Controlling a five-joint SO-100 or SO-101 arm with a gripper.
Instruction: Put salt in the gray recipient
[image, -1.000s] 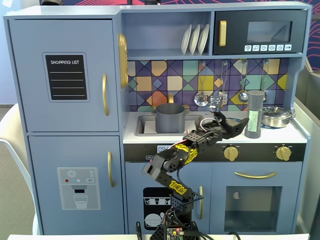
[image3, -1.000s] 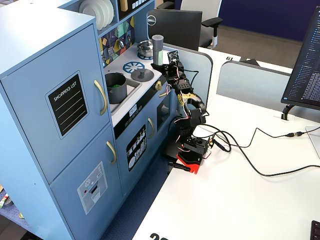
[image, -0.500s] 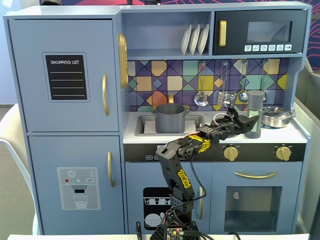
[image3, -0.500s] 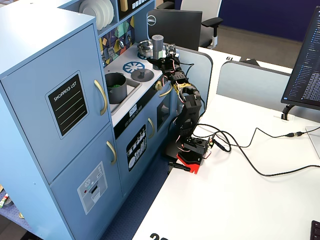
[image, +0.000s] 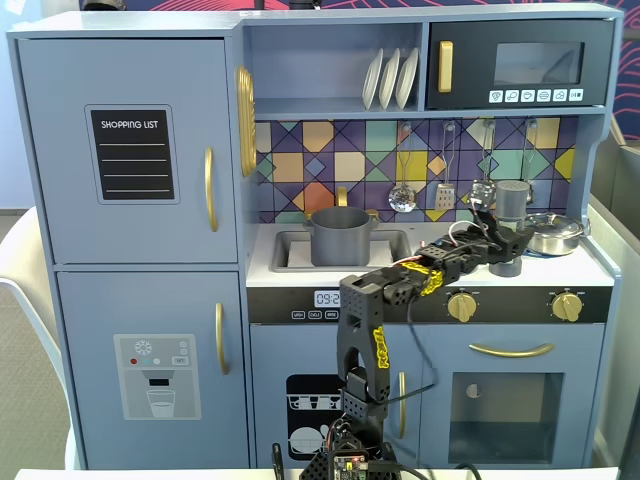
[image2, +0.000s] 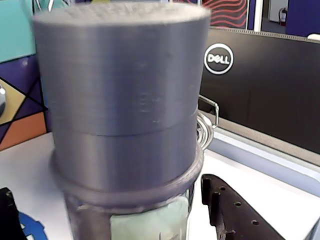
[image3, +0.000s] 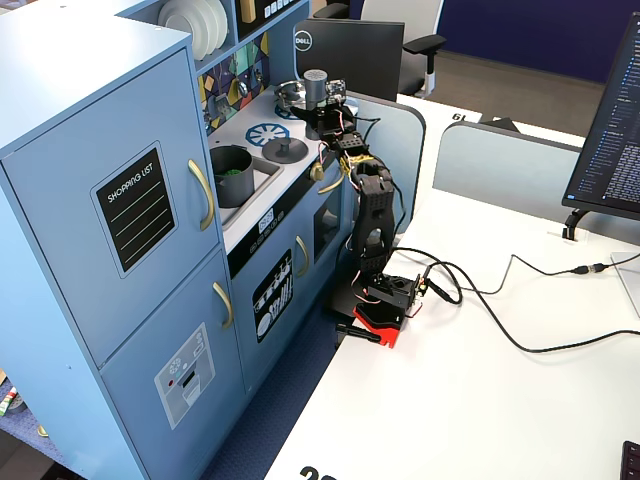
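While "SHOPPING LIST" (image: 137, 124) and "DELL" (image2: 218, 59) read clearly, the gripper (image: 497, 236) is open around the salt (image: 512, 200).

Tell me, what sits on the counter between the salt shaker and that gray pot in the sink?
In a fixed view, a flat gray lid and a blue burner ring lie between the salt shaker and the gray pot.

The arm reaches up and right in a fixed view, its gripper (image: 500, 228) open around the salt (image: 512, 199).
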